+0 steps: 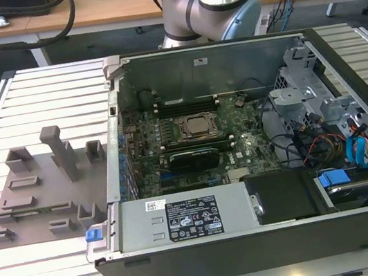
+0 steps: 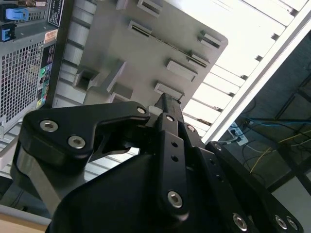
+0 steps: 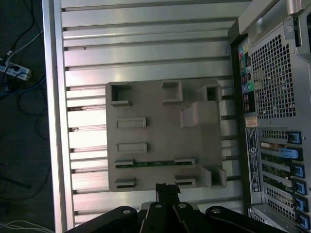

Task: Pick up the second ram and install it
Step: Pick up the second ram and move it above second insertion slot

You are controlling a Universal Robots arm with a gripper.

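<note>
My gripper point(image 3: 167, 188) hangs, jaws closed and empty, above the second ram point(image 3: 154, 163), which lies in the grey tray point(image 3: 146, 104) beside the stickered case point(image 3: 272, 73).

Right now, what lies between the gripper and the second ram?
In the first wrist view, just bare gray fixture plate lies between the gripper and the second ram.

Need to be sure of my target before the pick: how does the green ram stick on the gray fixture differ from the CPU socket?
The second ram is a long, narrow green strip; the CPU socket is square, silver and black. The second ram sits between two holders on the gray fixture, outside the computer case; the CPU socket sits on the motherboard inside it.
</note>
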